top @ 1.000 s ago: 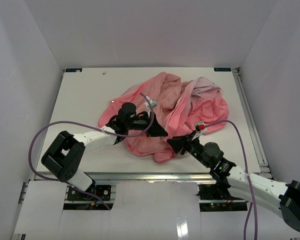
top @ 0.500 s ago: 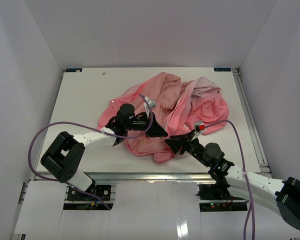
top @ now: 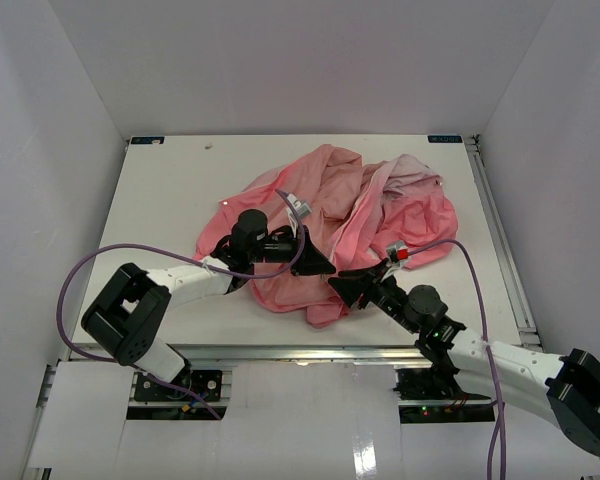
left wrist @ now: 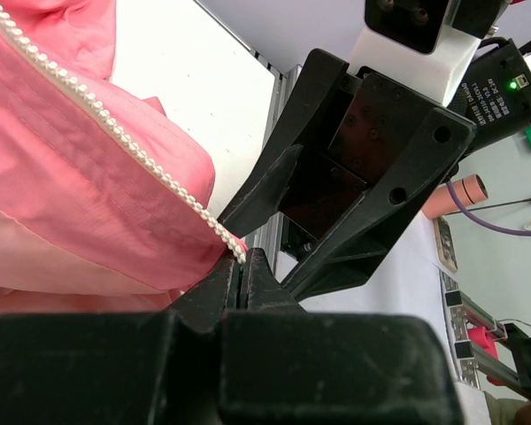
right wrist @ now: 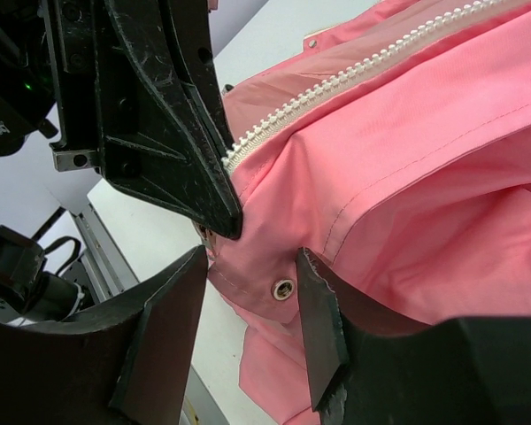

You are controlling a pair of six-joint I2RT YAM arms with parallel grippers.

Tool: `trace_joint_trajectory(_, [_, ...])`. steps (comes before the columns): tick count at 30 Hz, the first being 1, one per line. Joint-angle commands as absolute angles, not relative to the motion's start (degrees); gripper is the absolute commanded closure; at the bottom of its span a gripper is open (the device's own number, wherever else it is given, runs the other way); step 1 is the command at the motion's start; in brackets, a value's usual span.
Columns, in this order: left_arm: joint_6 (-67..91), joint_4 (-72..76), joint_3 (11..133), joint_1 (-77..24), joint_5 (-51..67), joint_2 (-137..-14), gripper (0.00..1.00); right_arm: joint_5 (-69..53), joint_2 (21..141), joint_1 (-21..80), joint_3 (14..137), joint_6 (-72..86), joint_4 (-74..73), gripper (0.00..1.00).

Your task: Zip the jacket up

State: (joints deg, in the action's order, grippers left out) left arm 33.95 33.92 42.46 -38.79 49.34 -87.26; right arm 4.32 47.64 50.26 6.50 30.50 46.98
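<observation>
Shut tight, the left claw (left wrist: 242,266) pinches the very end of the zipper teeth (left wrist: 115,133), so the jacket (top: 340,215) is held at that edge and nowhere else that I can see; the garment itself lies in a crumpled salmon heap on the middle and right of the table (top: 180,180), its near fold hanging toward the arms, and the heap looks the same as it did a second ago. What has changed is small and is all on the right side: the right claw (right wrist: 252,266) has crept leftward and a little forward, so that its tips now stand just beside the left claw's, nearly nose to nose; its jaws are apart, about halfway, and straddle the corner of fabric under the zipper end, where a snap stud (right wrist: 283,288) shows between them, without yet pressing on the cloth. The left claw has barely moved in that time, which reads as holding the edge steady while the other one comes in. My judgement is that this is still the set-up for zipping; no length of zipper is closed, and I cannot see the other half of the track or a slider. The next move likely calls for the right jaws to close on that corner – a thin, slippery fold that could slide out.
</observation>
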Motion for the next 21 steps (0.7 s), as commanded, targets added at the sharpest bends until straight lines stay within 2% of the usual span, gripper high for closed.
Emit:
trace_joint_trajectory(1, [34.86,38.28,41.66,-39.11,52.28,-84.81,1.00,4.92,48.49,50.27,7.05,29.46,51.33,0.50])
trace_joint_trajectory(8, [35.95,40.08,41.13,-39.11,52.91,-85.08,1.00,4.49,50.64,50.27,7.83,29.79,52.47,0.53])
trace_joint_trajectory(13, [36.22,40.72,40.85,-39.11,53.17,-85.08,1.00,4.63,51.89,50.28,8.10,29.71,52.66,0.60])
trace_joint_trajectory(17, [36.47,41.49,40.69,-39.07,53.17,-85.29,1.00,3.87,52.91,50.27,8.49,29.71,53.26,0.71])
trace_joint_trajectory(19, [36.50,41.80,40.49,-39.11,53.25,-85.57,1.00,3.63,53.11,50.27,8.58,29.62,53.55,0.86])
trace_joint_trajectory(21, [36.53,42.03,40.39,-39.11,53.54,-85.73,1.00,3.69,53.14,50.27,8.70,29.58,53.61,0.92])
